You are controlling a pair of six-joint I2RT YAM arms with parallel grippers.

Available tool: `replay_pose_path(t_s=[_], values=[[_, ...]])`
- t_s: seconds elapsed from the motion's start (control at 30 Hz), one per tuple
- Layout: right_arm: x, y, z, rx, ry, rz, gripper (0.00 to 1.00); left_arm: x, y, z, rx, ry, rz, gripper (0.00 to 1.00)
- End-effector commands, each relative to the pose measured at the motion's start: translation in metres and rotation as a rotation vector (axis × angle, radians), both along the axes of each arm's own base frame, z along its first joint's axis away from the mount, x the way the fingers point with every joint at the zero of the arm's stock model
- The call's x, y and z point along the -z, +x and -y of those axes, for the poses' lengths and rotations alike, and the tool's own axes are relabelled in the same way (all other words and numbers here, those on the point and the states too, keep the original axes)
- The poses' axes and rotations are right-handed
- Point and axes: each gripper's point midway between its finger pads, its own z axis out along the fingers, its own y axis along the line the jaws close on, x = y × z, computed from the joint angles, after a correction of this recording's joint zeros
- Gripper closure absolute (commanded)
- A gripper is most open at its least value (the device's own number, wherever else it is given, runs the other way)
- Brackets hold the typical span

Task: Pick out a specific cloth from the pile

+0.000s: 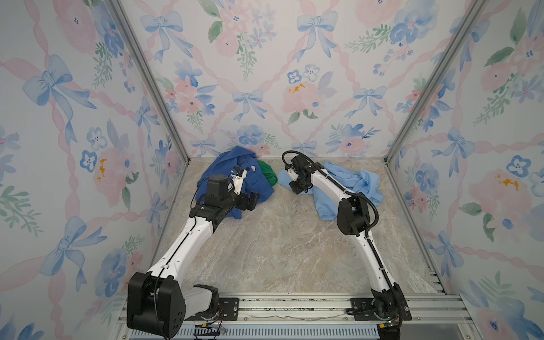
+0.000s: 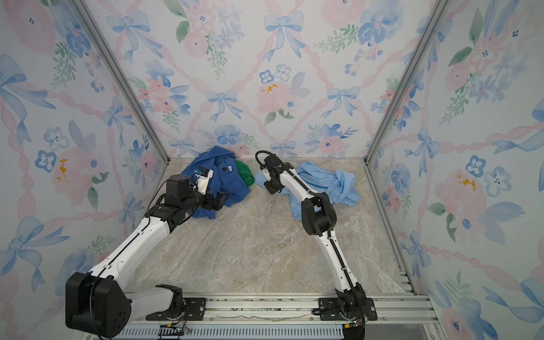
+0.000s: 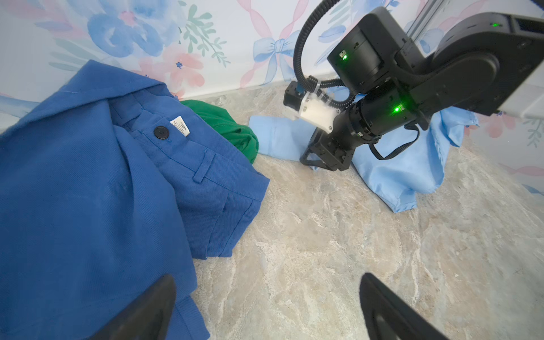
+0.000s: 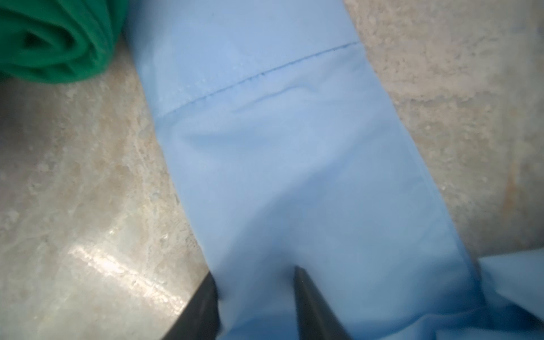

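A booth with flowered walls encloses a marbled table. Two white-and-black arms reach from the near edge toward the back.

At the back left lies the pile, mostly a royal-blue garment. The shirt, pale sky-blue and thin, lies crumpled at the back right. It is already apart from the pile, except for one long flat strip that runs toward it. The right arm crosses above the shirt and hides its middle in both top views.

A small green cloth sits at the pile's right edge. The end of the strip lies just beside it and may be touching.

The left gripper hovers well above the blue garment's near edge with its jaws wide apart and holding nothing. The right gripper is down on the strip. Its jaws stand narrow with shirt fabric between them, but whether they have clamped it firmly cannot be told.

The step in hand appears to be securing that grip. To do it well, the pinch should probably be firm before any pull, since thin fabric slips. Then lift and draw to the right, away from the green cloth, so nothing is dragged along.

Smaller details are a dark button and a white label on the blue garment. A stitched seam crosses the strip.
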Motion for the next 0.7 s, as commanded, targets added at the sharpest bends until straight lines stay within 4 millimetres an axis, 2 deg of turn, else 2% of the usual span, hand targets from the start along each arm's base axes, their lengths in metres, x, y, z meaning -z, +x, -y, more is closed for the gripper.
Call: replay_pose_path(t_s=[0.0, 0.1, 0.2, 0.33, 0.43, 0.47, 0.57, 0.67], values=[[0.031, -0.016, 0.039, 0.080, -0.058, -0.123, 0.98, -0.017, 0.000, 0.000, 0.001, -0.023, 0.031, 0.02], [0.014, -0.005, 0.054, 0.134, -0.028, -0.079, 1.00, -0.016, 0.001, -0.001, -0.002, -0.022, 0.028, 0.02], [-0.018, 0.006, 0.057, 0.135, -0.001, 0.015, 1.00, -0.015, 0.001, -0.001, 0.000, -0.025, 0.022, 0.02], [-0.081, 0.015, 0.053, 0.153, 0.098, 0.160, 1.00, -0.014, 0.001, -0.002, -0.002, -0.025, 0.021, 0.02], [-0.134, 0.015, 0.061, 0.208, 0.201, 0.266, 1.00, -0.011, 0.002, -0.001, 0.001, -0.027, 0.012, 0.02], [-0.154, 0.014, 0.069, 0.240, 0.231, 0.311, 1.00, -0.010, 0.003, 0.000, 0.002, -0.029, 0.007, 0.02], [-0.189, 0.005, 0.106, 0.343, 0.240, 0.408, 1.00, -0.008, 0.003, 0.001, 0.008, -0.034, -0.001, 0.02], [-0.194, -0.010, 0.162, 0.472, 0.181, 0.424, 1.00, -0.007, 0.003, 0.003, 0.014, -0.040, -0.007, 0.02]])
